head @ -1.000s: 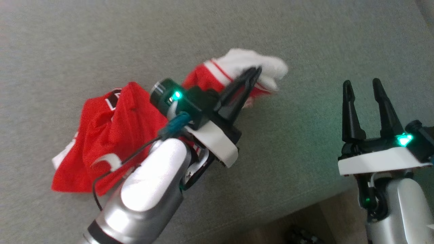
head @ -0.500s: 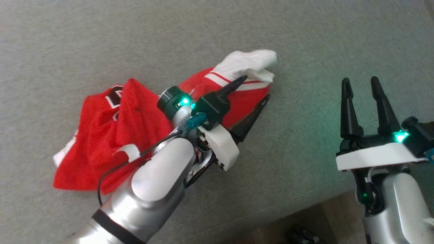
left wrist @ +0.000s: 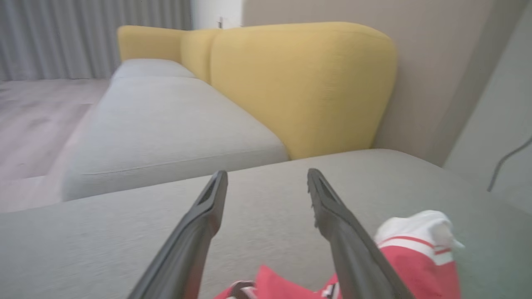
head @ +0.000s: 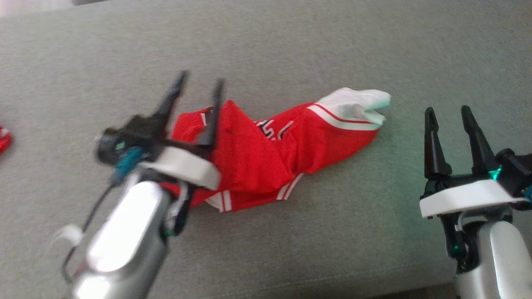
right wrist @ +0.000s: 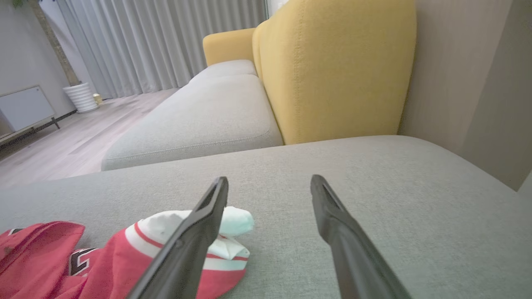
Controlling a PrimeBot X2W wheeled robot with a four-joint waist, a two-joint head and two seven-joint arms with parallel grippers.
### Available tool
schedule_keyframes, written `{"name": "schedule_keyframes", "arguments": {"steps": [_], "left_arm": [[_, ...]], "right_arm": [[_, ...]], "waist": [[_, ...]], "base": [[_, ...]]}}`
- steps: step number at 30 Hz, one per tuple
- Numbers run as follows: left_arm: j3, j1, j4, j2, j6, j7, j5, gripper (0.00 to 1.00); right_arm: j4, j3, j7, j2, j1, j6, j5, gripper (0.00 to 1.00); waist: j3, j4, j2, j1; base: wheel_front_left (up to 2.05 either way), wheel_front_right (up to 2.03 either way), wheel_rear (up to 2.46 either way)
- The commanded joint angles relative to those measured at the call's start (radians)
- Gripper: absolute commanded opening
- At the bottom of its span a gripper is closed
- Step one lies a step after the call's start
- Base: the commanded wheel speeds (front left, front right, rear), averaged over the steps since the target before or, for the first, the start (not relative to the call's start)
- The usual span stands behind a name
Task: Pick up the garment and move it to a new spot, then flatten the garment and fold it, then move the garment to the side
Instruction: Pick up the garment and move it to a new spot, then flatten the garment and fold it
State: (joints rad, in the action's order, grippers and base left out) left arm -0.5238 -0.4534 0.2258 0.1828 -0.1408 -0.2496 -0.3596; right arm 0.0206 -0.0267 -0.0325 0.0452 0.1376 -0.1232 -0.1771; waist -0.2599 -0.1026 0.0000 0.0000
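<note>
While both arms sit low in the head view, left gripper (head: 201, 79) is spread wide, empty and blurred, over the garment's left end. Right gripper (head: 447, 110) is also spread, empty, and sits off to the right of the white sleeve (head: 357, 106). Garment (head: 257, 158), red with white trim, lies crumpled on the grey cushion (head: 316, 249). Beyond are the yellow backrest (left wrist: 299, 83) and curtain (right wrist: 166, 41).

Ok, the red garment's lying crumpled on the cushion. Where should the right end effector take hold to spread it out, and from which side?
Probably the white striped end of the garment. It pokes out toward the open right end effector, clear of the bunched red body, so come in from the robot's right, low over the cushion.
</note>
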Motion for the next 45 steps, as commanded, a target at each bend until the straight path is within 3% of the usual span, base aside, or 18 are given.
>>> {"name": "schedule_keyframes", "arguments": {"steps": [1,7,13,21,45], "left_arm": [[0.052,-0.011,-0.043,0.029,-0.011,-0.012,-0.005,1.0],[0.182,0.112,-0.091,0.108,-0.054,-0.012,-0.016,1.0],[0.25,0.228,-0.116,0.155,-0.039,-0.012,-0.04,1.0],[0.231,0.331,-0.151,0.172,-0.032,-0.007,-0.042,1.0],[0.214,0.469,-0.237,0.195,-0.095,0.041,-0.04,1.0]], "right_arm": [[-0.042,0.02,0.005,0.005,0.004,-0.008,0.004,1.0],[-0.05,0.017,0.028,0.005,-0.017,-0.008,0.018,1.0],[-0.051,0.014,0.046,0.005,-0.046,-0.008,0.021,1.0],[-0.051,0.021,0.068,0.005,-0.104,-0.008,0.028,1.0],[-0.09,0.029,0.111,0.005,-0.191,-0.008,0.03,1.0]], "waist": [[0.032,0.04,0.0,0.0],[0.071,0.087,0.0,0.0],[0.116,0.107,0.0,0.0],[0.18,0.11,0.0,0.0],[0.247,0.098,0.0,0.0]], "base": [[0.0,0.0,0.0],[0.0,0.0,0.0],[0.0,0.0,0.0],[0.0,0.0,0.0],[0.0,0.0,0.0]]}}
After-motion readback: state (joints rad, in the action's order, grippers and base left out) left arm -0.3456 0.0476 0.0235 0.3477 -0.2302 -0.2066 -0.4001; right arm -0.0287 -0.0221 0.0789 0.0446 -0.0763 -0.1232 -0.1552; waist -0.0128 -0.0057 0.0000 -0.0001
